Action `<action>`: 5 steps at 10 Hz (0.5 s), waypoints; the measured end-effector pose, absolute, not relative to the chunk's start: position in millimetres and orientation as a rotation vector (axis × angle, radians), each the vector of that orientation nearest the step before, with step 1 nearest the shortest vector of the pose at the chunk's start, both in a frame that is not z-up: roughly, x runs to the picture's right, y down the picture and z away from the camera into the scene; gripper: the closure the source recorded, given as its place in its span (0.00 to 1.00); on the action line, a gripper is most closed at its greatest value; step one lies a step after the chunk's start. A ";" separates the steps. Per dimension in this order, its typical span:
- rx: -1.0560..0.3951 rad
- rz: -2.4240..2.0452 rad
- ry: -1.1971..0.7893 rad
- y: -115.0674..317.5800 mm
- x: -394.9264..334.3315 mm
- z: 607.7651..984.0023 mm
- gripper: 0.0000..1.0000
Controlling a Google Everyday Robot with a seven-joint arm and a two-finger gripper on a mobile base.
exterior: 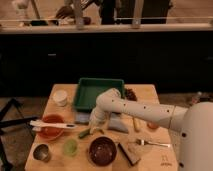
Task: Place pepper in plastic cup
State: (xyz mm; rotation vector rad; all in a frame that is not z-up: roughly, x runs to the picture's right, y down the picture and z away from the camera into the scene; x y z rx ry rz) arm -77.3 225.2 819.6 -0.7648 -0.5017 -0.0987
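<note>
The pepper [84, 133] is a slim dark green piece on the wooden table [145, 92], its upper end right at the tip of my gripper [94, 127]. The gripper hangs from the white arm that reaches in from the right, pointing down at the table's middle, in front of the green tray. Whether the pepper is lifted or resting on the table is not clear. The light green plastic cup [70, 146] stands upright to the lower left of the pepper, a short way off. It looks empty.
A dark bowl [102, 150] sits right of the cup. A red bowl [49, 131] with a white utensil, a metal cup [41, 152] and a white cup [60, 97] are at left. A green tray [98, 92] lies behind; grey cloth [118, 125], yellow corn [135, 124] and fork [152, 144] are at right.
</note>
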 end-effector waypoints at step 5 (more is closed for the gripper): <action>-0.813 -0.113 -0.488 238.7 -75.8 835.7 0.41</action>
